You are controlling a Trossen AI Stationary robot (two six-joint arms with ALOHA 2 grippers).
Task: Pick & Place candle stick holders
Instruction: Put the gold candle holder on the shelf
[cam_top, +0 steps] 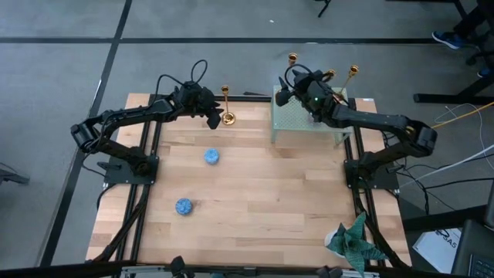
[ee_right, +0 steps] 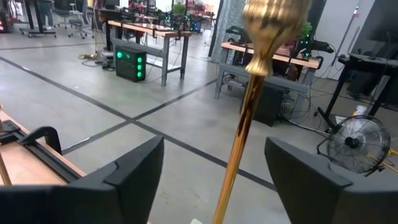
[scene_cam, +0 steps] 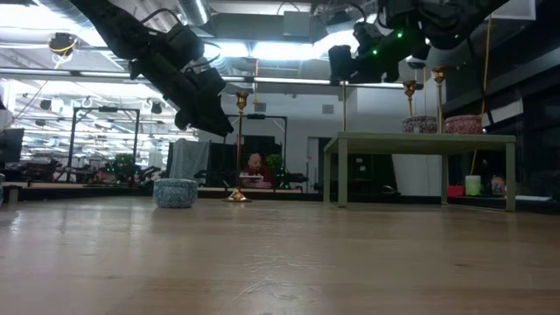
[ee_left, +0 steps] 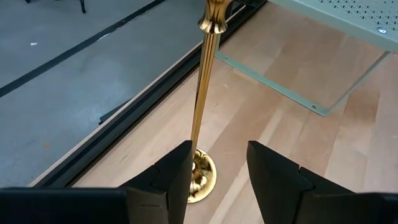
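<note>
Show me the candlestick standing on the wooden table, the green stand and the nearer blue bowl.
Candlestick on the table [cam_top: 228, 117]: high view, on its round base.
Green stand [cam_top: 297, 123]: high view, on its bare perforated top.
Nearer blue bowl [cam_top: 183, 206]: high view, on its middle.

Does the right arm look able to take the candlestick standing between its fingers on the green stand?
Probably yes: the candlestick stem rises between the right gripper's open fingers, with nothing blocking either side.

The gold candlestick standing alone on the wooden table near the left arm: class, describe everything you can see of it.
The shiny gold metal candlestick has a thin straight stem, a round domed base and a small cup on top. It stands upright on the wooden table near its far edge, left of the pale green stand. The left gripper is open, its fingers either side of the stem; contact cannot be told.
</note>
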